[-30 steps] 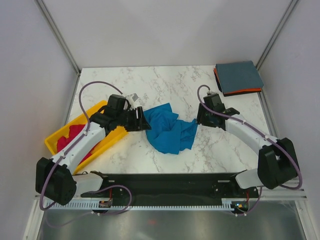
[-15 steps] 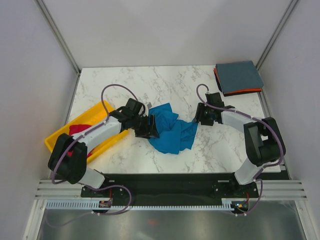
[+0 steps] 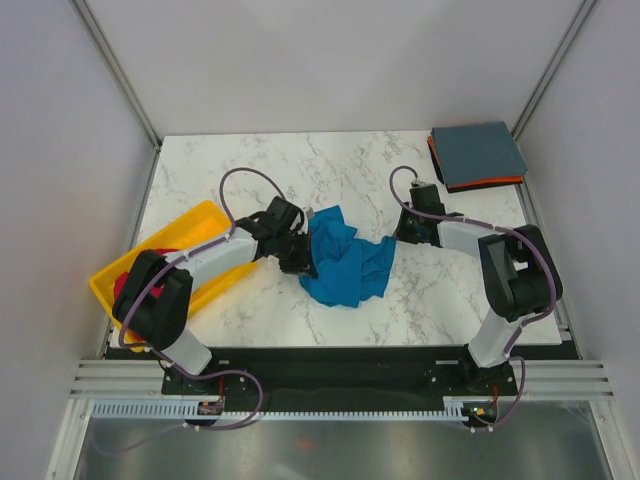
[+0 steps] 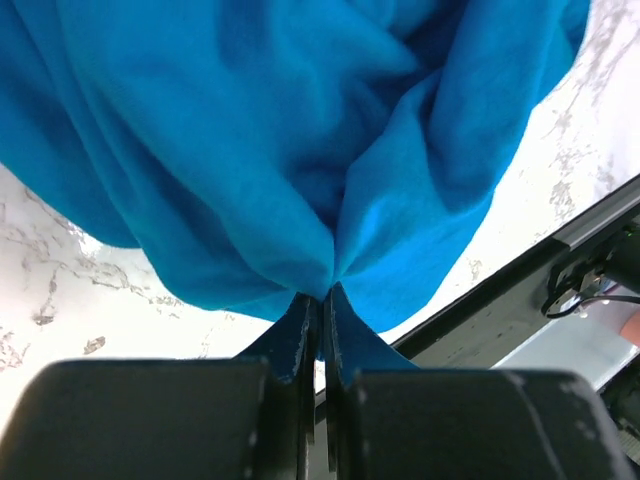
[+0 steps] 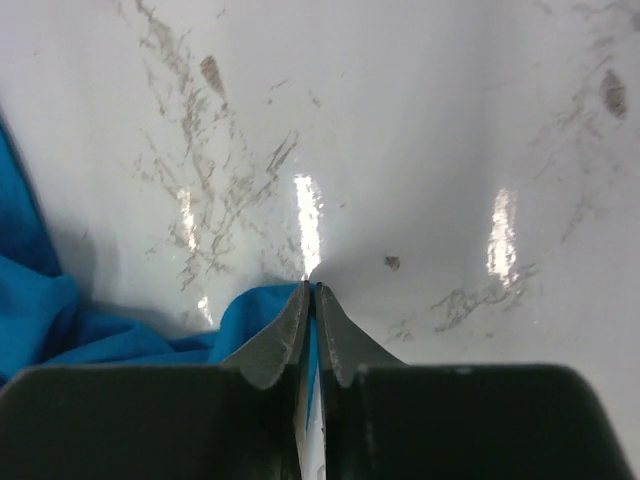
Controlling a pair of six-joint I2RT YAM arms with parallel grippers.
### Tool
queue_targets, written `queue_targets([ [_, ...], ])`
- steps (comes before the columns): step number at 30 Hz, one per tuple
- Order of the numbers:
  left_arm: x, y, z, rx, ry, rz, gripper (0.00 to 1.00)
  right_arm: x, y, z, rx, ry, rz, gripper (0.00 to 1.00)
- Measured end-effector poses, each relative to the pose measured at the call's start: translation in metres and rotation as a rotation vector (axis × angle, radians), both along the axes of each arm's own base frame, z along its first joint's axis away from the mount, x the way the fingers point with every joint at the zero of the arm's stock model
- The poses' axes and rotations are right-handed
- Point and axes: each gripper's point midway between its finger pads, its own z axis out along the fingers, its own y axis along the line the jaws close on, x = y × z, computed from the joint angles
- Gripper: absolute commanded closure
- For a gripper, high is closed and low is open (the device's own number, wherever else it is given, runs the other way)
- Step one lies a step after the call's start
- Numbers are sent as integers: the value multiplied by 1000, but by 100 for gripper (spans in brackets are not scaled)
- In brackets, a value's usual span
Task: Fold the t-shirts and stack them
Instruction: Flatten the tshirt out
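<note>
From above, the blue t-shirt (image 3: 345, 258) lies crumpled in the middle of the marble table (image 3: 250, 170). It is a loose heap with no collar or hem to read. Its longer run goes roughly left to right between the two arms, and one lobe pokes toward the far edge. The left gripper (image 3: 303, 256) sits at the heap's left edge and the right gripper (image 3: 399, 236) at its right tip. In the far right corner a folded slate t-shirt (image 3: 478, 152) rests squarely on a folded orange t-shirt (image 3: 482, 184). A magenta-red t-shirt (image 3: 133, 283) is bunched in the yellow tray (image 3: 205, 216) on the left.

From the left wrist, the fingers (image 4: 298, 340) are pressed together on a pinch of blue cloth. The folds fan up and outward from that point, filling most of the view.

From the right wrist, the fingers (image 5: 285, 340) are nearly closed with a thin corner of the blue cloth caught between them. The rest of the shirt trails off to the left over the bare marble.
</note>
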Motion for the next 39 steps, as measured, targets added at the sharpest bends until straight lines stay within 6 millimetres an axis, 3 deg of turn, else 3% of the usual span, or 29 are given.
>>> queue_targets([
  [1,3,-2,3,-5,-10,1,98,2,-2,-1,-7,-7,-9,99],
  [5,22,-9,25,-24,-57,19,98,17,-18,3,-92,-36,-74,100],
  [7,41,-16,47,-51,-95,35,98,23,-29,14,-150,-38,-108,100],
  [9,66,-25,82,-80,-146,54,98,34,-40,42,-209,-52,-150,100],
  [11,95,-37,132,-137,-249,69,98,49,-50,87,-252,-110,-203,100],
  [14,123,-46,216,-227,-414,88,98,67,-69,189,-291,-270,-315,100],
  [16,127,-47,267,-290,-512,93,98,60,-81,268,-276,-409,-387,100],
  [18,121,-44,294,-324,-563,98,98,35,-94,329,-244,-519,-438,100],
  [21,101,-32,298,-329,-563,103,98,-13,-109,373,-204,-599,-471,100],
  [23,84,-24,280,-315,-528,98,98,-41,-114,375,-180,-609,-471,100],
  [24,75,-20,264,-304,-499,92,98,-59,-114,364,-157,-596,-456,100],
  [25,66,-16,244,-285,-461,89,98,-64,-114,358,-155,-583,-451,100],
  [27,46,-13,200,-267,-368,61,98,-83,-109,320,-134,-515,-413,100],
  [30,18,-3,129,-203,-215,44,98,-112,-101,243,-134,-342,-342,100],
  [32,2,5,97,-158,-129,41,98,-126,-98,212,-144,-250,-311,100],
  [35,-5,7,91,-149,-97,33,98,-134,-96,208,-129,-234,-297,100],
  [37,-1,4,102,-159,-119,24,98,-136,-95,219,-108,-264,-300,100],
  [39,12,-2,125,-174,-166,9,98,-134,-95,234,-87,-302,-308,100],
])
